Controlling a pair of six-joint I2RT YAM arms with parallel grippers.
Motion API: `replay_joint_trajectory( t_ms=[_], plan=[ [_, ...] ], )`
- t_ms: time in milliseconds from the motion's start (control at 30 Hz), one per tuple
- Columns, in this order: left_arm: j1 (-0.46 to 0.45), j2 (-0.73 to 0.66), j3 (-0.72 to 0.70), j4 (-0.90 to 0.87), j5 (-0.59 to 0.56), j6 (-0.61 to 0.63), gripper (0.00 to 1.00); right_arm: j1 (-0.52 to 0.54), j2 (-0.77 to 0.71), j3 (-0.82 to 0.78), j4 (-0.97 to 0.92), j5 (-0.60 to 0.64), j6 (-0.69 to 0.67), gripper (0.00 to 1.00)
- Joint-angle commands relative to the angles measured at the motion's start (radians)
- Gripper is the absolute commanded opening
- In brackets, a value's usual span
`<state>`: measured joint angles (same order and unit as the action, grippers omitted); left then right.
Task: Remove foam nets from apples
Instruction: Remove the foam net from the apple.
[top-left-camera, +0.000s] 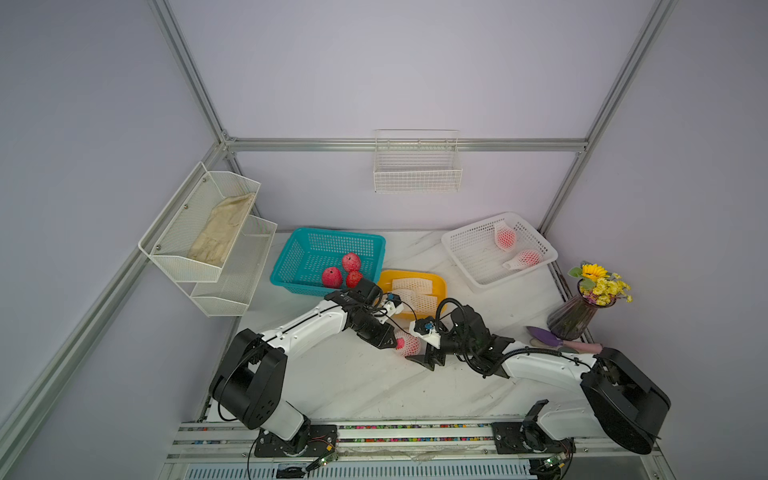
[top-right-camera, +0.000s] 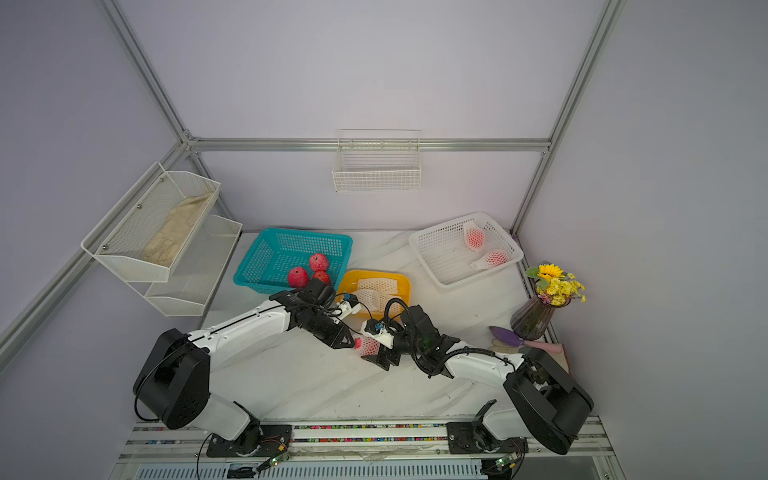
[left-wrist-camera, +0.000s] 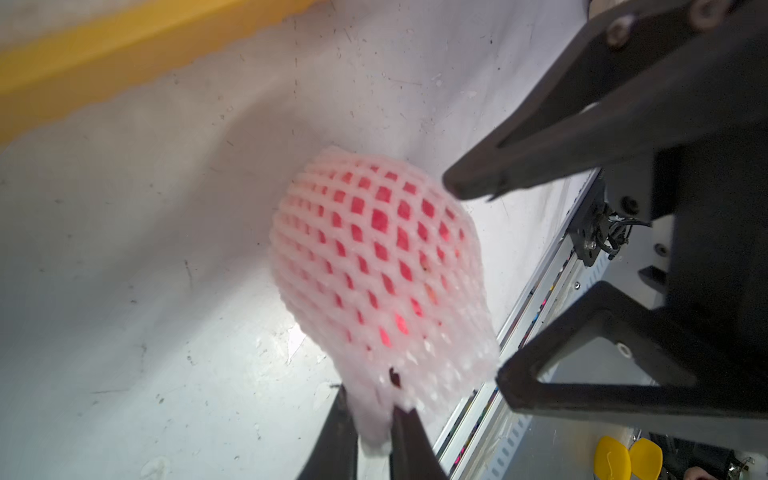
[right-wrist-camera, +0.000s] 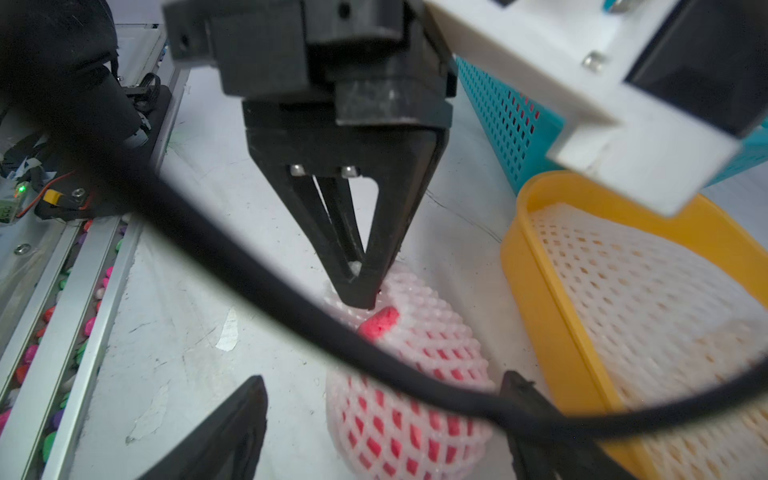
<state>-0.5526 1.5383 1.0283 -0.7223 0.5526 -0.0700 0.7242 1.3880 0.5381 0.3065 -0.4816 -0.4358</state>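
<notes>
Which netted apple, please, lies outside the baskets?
The apple on the table, its net pinched by the left tool; the other two lie in the white basket.

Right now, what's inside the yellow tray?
Flattened white foam nets, at least two, none holding an apple, lie in the yellow tray. Its near end is hidden behind the left arm's white wrist mount and a black cable, so the exact count is unclear.
</notes>
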Motion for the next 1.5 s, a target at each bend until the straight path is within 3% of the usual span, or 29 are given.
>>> replay_joint_trajectory(
  t_ms=[0, 200, 733, 900, 1067, 1167, 1300, 1467],
  plan=[
    [-0.006, 0.007, 0.067, -0.020, 0.032, -0.010, 0.15, 0.004, 0.030, -0.004, 0.053, -0.022, -0.041, 0.84],
    [-0.005, 0.022, 0.062, -0.038, 0.029, -0.006, 0.14, 0.004, 0.043, -0.020, 0.094, -0.027, -0.043, 0.75],
    [-0.005, 0.009, 0.080, -0.060, 0.030, -0.004, 0.13, 0.004, 0.092, 0.077, 0.075, -0.087, -0.063, 0.39],
    [-0.005, 0.007, 0.099, -0.067, 0.033, -0.005, 0.12, 0.004, 0.104, 0.119, 0.017, -0.114, -0.083, 0.23],
    [-0.006, 0.000, 0.120, -0.077, 0.036, -0.004, 0.12, 0.004, 0.100, 0.128, 0.016, -0.125, -0.083, 0.20],
    [-0.005, 0.006, 0.125, -0.085, 0.029, -0.001, 0.12, 0.004, 0.097, 0.140, 0.000, -0.126, -0.079, 0.22],
    [-0.004, 0.013, 0.118, -0.091, 0.018, 0.005, 0.10, 0.004, 0.054, 0.131, -0.031, -0.057, -0.055, 0.54],
    [-0.004, 0.009, 0.110, -0.093, 0.021, 0.017, 0.09, 0.001, -0.012, 0.058, -0.044, 0.002, -0.059, 0.75]
  ],
)
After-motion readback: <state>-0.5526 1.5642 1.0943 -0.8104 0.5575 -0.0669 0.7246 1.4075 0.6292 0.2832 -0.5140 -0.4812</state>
